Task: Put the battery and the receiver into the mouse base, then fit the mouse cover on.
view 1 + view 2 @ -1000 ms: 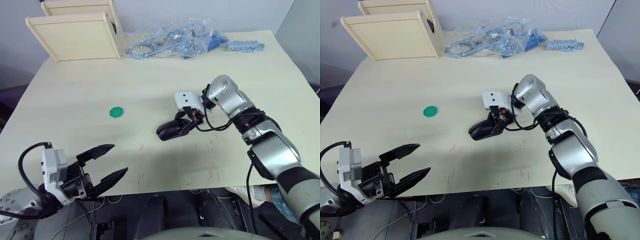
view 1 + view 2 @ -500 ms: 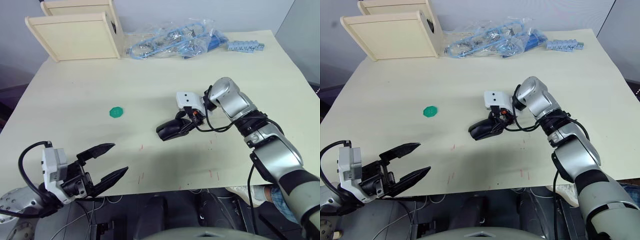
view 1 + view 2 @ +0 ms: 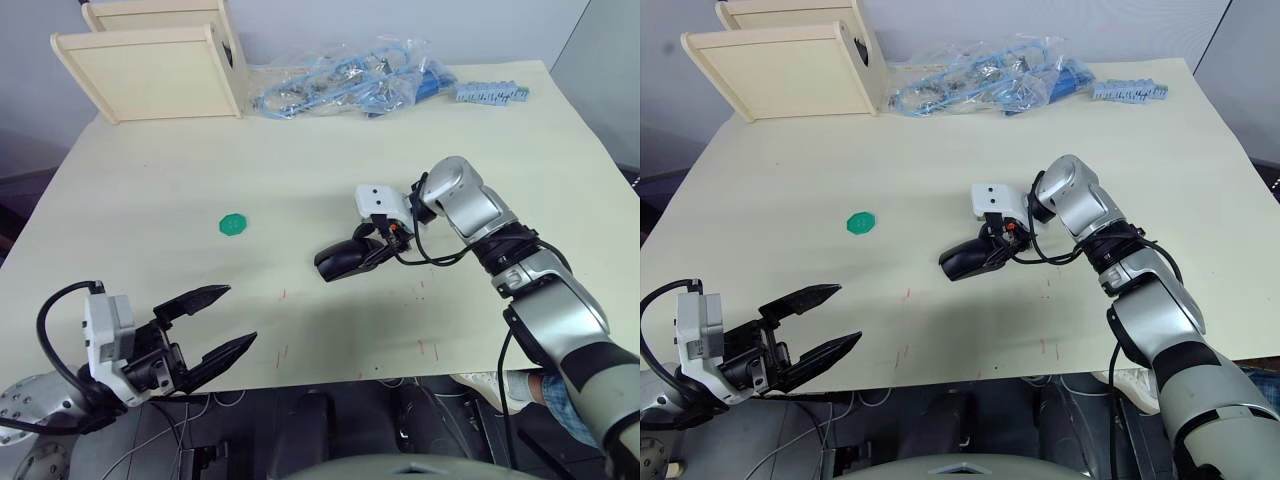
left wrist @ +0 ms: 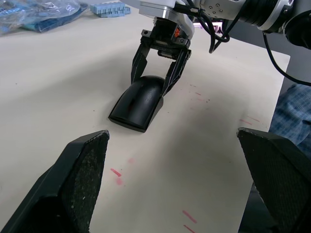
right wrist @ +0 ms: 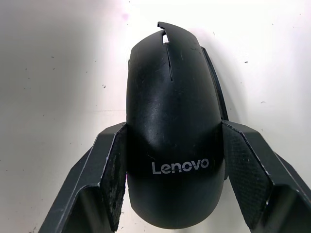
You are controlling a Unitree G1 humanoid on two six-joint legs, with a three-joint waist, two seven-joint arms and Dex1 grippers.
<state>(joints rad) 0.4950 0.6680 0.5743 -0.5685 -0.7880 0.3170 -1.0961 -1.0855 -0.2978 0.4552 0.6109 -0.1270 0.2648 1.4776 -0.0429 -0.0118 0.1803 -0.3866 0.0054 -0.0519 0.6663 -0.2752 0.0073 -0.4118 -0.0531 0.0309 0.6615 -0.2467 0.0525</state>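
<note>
The mouse cover (image 5: 172, 121), a glossy black shell marked Lenovo, sits on top of the mouse base, of which a thin black edge (image 5: 217, 82) shows beside it. The assembled mouse (image 3: 345, 261) lies mid-table. My right gripper (image 3: 362, 250) reaches down over its rear end, its two fingers pressed against the mouse's sides (image 4: 150, 86). My left gripper (image 3: 240, 315) hovers open at the table's near left edge with nothing in it, well apart from the mouse. The battery and the receiver are hidden.
A green disc (image 3: 232, 224) lies left of centre. A wooden rack stands at the far left corner. A plastic bag of blue cables (image 3: 350, 85) and a blue block strip (image 3: 490, 93) lie along the far edge.
My right gripper and the mouse between its fingers have stayed in place. The left gripper has not moved.
</note>
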